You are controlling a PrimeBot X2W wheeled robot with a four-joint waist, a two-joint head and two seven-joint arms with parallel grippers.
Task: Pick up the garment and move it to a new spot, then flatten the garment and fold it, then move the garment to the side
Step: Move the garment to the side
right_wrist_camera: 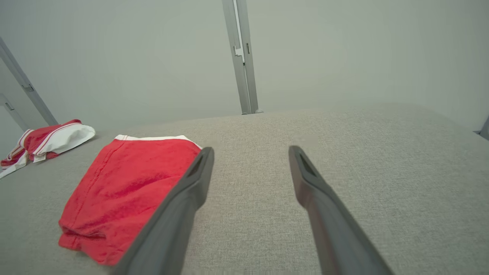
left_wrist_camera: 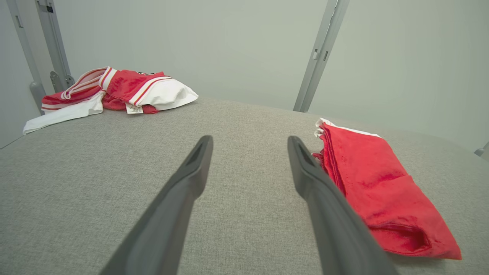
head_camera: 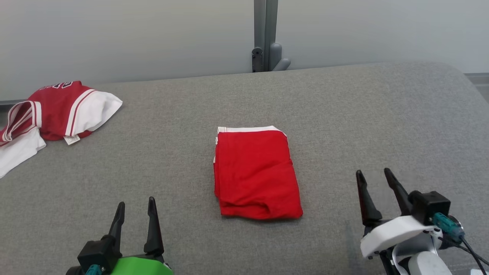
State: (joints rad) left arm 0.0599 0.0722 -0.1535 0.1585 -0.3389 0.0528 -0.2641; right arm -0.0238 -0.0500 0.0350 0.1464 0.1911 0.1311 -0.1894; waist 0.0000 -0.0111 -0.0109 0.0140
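Observation:
The red garment (head_camera: 256, 173) lies folded into a neat rectangle in the middle of the grey padded surface, a white edge showing along its far side. In the left wrist view the garment (left_wrist_camera: 378, 187) lies to the right of the fingers; in the right wrist view the same garment (right_wrist_camera: 126, 187) lies to the left. My left gripper (head_camera: 136, 206) stands open at the lower left, apart from the cloth, with nothing between its fingers. My right gripper (head_camera: 374, 177) is open at the lower right, also clear of it and holding nothing.
A crumpled red and white jersey (head_camera: 57, 112) with a small label lies at the far left of the surface (head_camera: 363, 122), seen too in the left wrist view as the jersey (left_wrist_camera: 114, 89). A grey wall with a metal post (head_camera: 264, 36) stands behind.

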